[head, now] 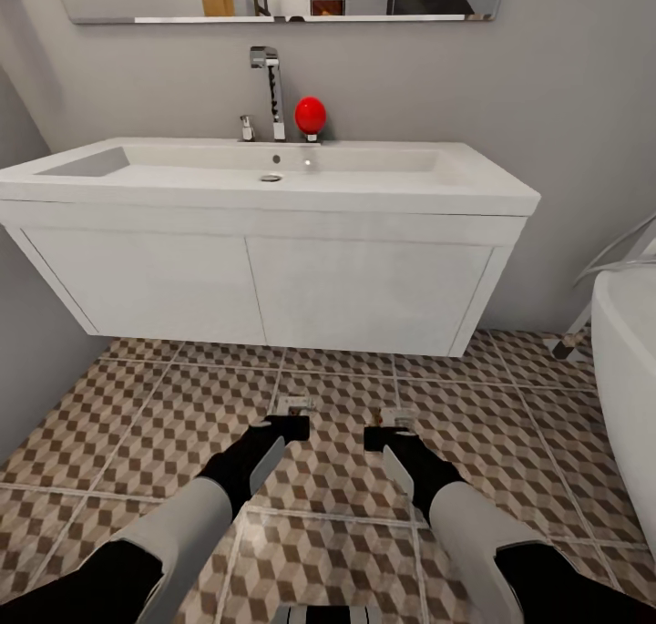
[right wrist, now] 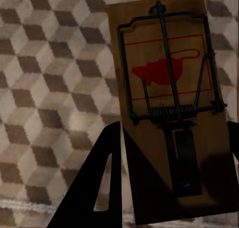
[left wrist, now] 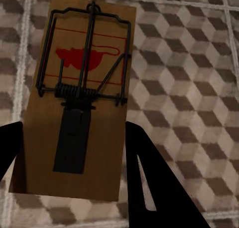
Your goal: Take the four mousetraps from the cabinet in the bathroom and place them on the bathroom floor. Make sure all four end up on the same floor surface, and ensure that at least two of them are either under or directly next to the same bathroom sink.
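Mousetraps are held one in each gripper above the bathroom floor [head: 164, 405], in front of the sink [head: 264, 241]. In the left wrist view, a tan wooden mousetrap [left wrist: 79, 98] with a dark wire spring and a red mouse print is clamped between the black fingers [left wrist: 154, 188] of the left gripper [left wrist: 69, 173], with the cube-patterned tiles seen beneath it. In the right wrist view, a second mousetrap [right wrist: 172, 108] of the same kind is gripped by the right gripper [right wrist: 174, 173], whose fingers [right wrist: 94, 183] are closed against the board's long edges. In the head view, the left gripper [head: 290, 416] and right gripper [head: 390, 428] are extended side by side, just short of the sink's white front panels. A chrome tap [head: 269, 91] and a red ball [head: 310, 114] are seen at the back of the sink, and a white bathtub [head: 629, 378] stands well to the sink's right.
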